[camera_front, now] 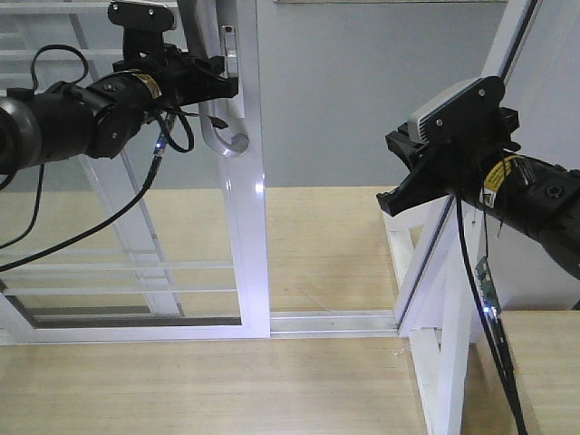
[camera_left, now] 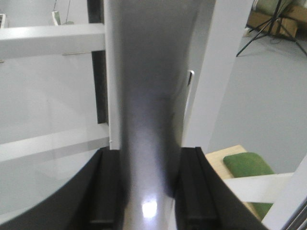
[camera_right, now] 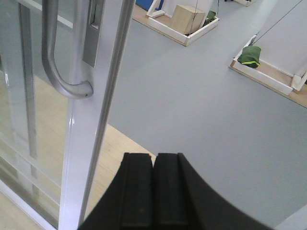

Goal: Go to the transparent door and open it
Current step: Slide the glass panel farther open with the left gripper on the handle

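In the upper left of the front view, the left gripper (camera_front: 217, 86) is clamped on the curved silver-grey handle (camera_front: 222, 148) of the transparent door (camera_front: 246, 227). And look at the left wrist view: the handle (camera_left: 148, 120) fills the centre, with black fingers (camera_left: 108, 191) pressed against it on either side. The door's glossy white frame stands left of centre, glass and thin white bars stretching off to the left edge. To its right there's a gap showing grey floor (camera_front: 362, 100) beyond, with the bottom track (camera_front: 331, 322) running across to a white frame post (camera_front: 435, 272). Over at the right edge, the right gripper (camera_front: 391, 201) hangs in the air, well apart from the door. Its wrist view shows the right gripper (camera_right: 153, 191) with pads pressed together, nothing between them, the handle (camera_right: 53, 62) off at upper left.
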You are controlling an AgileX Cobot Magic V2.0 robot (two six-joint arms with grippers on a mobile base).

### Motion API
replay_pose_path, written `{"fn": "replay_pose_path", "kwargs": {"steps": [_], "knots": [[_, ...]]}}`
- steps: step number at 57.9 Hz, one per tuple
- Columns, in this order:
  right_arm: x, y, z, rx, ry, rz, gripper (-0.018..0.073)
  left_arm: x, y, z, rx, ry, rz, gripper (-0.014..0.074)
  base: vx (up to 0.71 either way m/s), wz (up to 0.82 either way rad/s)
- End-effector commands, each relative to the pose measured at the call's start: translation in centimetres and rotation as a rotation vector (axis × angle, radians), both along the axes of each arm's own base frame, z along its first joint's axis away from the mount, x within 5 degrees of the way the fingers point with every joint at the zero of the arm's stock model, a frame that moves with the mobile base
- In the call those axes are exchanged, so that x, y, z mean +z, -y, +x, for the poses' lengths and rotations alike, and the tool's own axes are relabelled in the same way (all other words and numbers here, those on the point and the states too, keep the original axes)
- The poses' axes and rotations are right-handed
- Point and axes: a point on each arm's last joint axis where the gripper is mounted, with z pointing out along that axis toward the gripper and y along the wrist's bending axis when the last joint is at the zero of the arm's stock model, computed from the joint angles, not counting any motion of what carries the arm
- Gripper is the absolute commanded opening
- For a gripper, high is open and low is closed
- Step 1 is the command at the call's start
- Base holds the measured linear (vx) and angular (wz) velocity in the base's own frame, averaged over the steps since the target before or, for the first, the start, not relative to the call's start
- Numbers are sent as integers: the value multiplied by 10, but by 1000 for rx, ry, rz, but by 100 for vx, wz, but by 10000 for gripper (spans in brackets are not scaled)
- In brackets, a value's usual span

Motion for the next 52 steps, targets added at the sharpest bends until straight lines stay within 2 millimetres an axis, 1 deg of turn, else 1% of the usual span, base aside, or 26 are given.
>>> {"fn": "replay_pose_path", "kwargs": {"steps": [1, 16, 24, 35, 52], "knots": [[25, -2, 1, 19, 115, 60, -9, 55, -23, -6, 57, 130, -66, 10, 0, 0], [16, -3, 5, 19, 89, 58, -9, 65, -45, -9, 108, 102, -23, 13, 0, 0], [16, -3, 5, 17, 86, 66, -9, 70, -52, -11, 111, 115, 42, 15, 0, 0], [16, -3, 5, 18, 87, 67, -9, 74, -61, -12, 129, 113, 67, 15, 0, 0], [16, -3, 5, 18, 87, 67, -9, 76, -94, -11, 210, 76, 80, 20, 0, 0]]}}
